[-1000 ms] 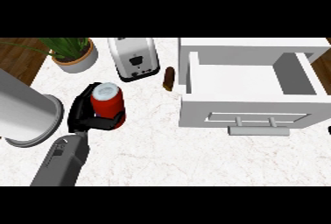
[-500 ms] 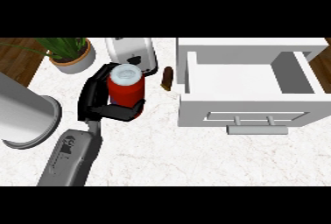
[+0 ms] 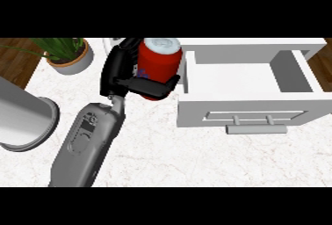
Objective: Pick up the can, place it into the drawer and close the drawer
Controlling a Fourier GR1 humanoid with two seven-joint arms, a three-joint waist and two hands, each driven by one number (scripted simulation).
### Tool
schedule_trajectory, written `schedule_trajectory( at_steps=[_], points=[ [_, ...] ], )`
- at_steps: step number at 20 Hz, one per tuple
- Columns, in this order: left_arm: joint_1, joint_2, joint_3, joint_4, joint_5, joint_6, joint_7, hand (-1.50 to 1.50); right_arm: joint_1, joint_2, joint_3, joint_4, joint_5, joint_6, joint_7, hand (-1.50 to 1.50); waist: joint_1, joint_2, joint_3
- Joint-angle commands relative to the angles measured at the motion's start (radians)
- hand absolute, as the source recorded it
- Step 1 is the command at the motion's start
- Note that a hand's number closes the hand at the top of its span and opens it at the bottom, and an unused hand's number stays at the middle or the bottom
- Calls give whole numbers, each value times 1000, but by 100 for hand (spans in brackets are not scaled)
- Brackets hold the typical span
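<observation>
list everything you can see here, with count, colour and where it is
can: one, red with a silver top, held up just left of the drawer
drawer: one, white, pulled open at right, nothing showing inside, bar handle on its front
plant: one, green leaves in a grey pot, top left
cylinder: one, grey, at the left edge, partly cut off
counter: one, white marble, under everything
floor: brown wood, showing at the far left and far right
left hand: one, black on a grey forearm, curled round the can
right hand: not in view
</observation>
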Motion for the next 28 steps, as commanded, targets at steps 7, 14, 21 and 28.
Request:
schedule_trajectory(
  at_steps=[7, 14, 21, 28],
  points=[
    [-348, -8, -95, 170, 30, 174, 109, 150, -39, -32, -35, 9, -32, 12, 45, -150, -12, 3, 0],
    [-547, -8, -44, 371, 91, 199, 125, 150, -40, -15, -28, 60, 20, 15, -5, -150, -12, 4, 0],
    [-665, -8, -147, 599, 227, 261, 13, 150, -71, 0, -10, 81, 27, 14, -30, -150, -34, 8, 1],
    [-780, -8, -160, 767, 299, 258, -52, 150, -136, -13, 3, 31, 30, -26, 75, -150, -51, 15, 1]
  ],
)
